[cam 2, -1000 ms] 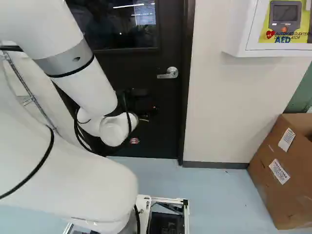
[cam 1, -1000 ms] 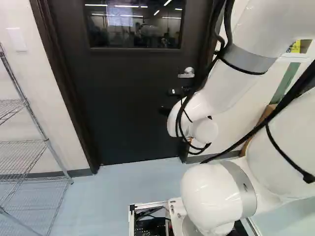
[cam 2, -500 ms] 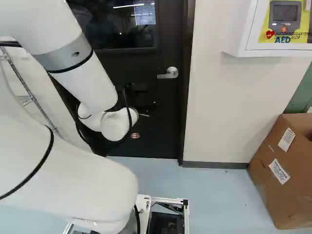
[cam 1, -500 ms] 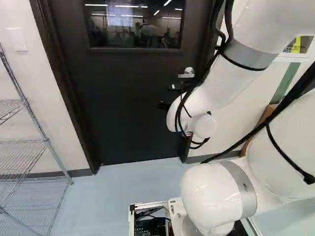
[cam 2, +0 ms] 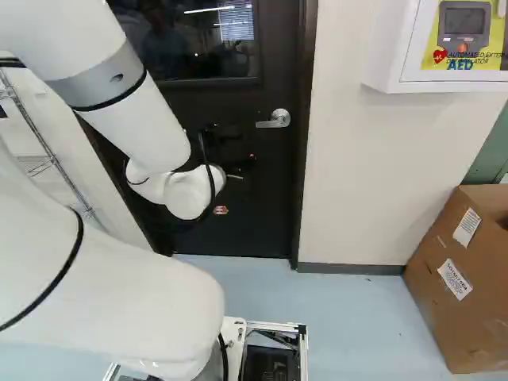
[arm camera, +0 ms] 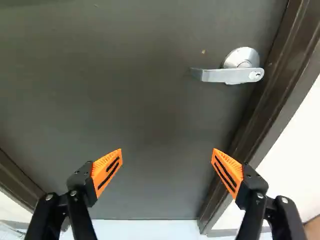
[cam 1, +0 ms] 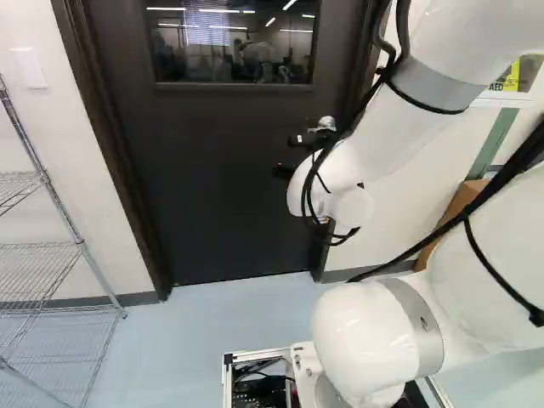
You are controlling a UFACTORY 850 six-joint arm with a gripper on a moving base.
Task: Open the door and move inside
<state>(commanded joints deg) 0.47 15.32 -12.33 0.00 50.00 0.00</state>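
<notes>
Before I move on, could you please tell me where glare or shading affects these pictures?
Left base view: light streaks in the window, shine on the white arm; wrist view: soft shading on the door, handle bright and distinct; right base view: black gripper hard to tell from the dark door.

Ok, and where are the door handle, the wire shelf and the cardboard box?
Door handle (arm camera: 225, 76): wrist view, on its lever.
Wire shelf (cam 1: 62, 209): left base view, on its upright post.
Cardboard box (cam 2: 468, 329): right base view, on its side, below the labels.
</notes>
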